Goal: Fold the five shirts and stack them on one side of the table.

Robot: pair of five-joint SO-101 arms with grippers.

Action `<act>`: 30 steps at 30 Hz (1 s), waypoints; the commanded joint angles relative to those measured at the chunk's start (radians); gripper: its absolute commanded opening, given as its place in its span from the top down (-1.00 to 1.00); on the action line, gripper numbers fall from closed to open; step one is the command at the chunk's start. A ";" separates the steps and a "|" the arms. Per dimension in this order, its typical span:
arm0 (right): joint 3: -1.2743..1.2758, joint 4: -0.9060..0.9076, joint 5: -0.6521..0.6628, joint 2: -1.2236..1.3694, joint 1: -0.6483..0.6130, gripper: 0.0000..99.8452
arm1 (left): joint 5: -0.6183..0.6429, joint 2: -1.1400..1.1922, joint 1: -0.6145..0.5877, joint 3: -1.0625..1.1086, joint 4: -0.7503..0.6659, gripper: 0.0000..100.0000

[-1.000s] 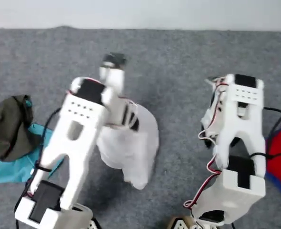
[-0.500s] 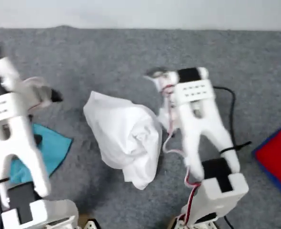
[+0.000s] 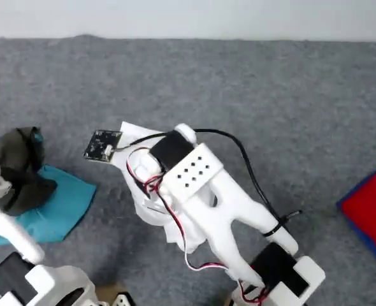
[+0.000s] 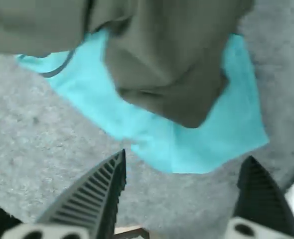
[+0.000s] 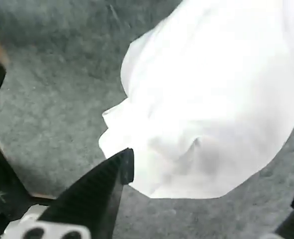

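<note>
A crumpled white shirt [image 3: 171,233] lies mid-table, mostly covered by my right arm [image 3: 194,185] stretched over it. In the right wrist view the white shirt [image 5: 212,99] lies just below my right gripper [image 5: 212,181], which is open with nothing between its fingers. At the left edge an olive shirt [image 3: 16,159] sits bunched on a cyan shirt [image 3: 60,207]. My left gripper [image 4: 185,164] hovers open above the olive shirt [image 4: 167,64] and the cyan shirt [image 4: 187,144], touching neither.
A red shirt [image 3: 369,207] lies on something blue [image 3: 366,241] at the right edge. Grey carpet [image 3: 271,95] covers the table, bare across the back and between the white and red shirts. A white wall runs along the far edge.
My left arm swung from the white shirt out to the olive and cyan pile at the left. My right arm swung left from the right side over the white shirt.
</note>
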 commanded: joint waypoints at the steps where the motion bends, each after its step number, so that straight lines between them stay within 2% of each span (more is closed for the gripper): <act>1: 0.012 0.044 0.014 -0.074 -0.035 0.04 | -0.015 -0.032 -0.038 -0.002 0.029 0.33; 5: 0.120 0.041 0.021 -0.071 -0.148 0.04 | -0.015 -0.032 -0.037 -0.002 0.029 0.33; 7: 0.187 0.039 0.083 -0.042 -0.179 0.04 | -0.015 -0.032 -0.037 -0.002 0.029 0.33; 10: 0.250 0.028 0.147 0.044 -0.159 0.04 | -0.015 -0.032 -0.037 -0.002 0.029 0.33; 15: 0.252 -0.074 0.149 0.196 -0.081 0.04 | -0.015 -0.032 -0.037 -0.002 0.031 0.33; 22: 0.120 -0.117 0.149 0.343 -0.018 0.05 | -0.015 -0.032 -0.037 -0.002 0.031 0.33; 25: 0.055 -0.113 0.153 0.424 0.019 0.23 | -0.015 -0.032 -0.037 -0.002 0.031 0.33; 30: -0.023 -0.108 0.155 0.510 0.073 0.83 | -0.015 -0.032 -0.037 -0.002 0.032 0.33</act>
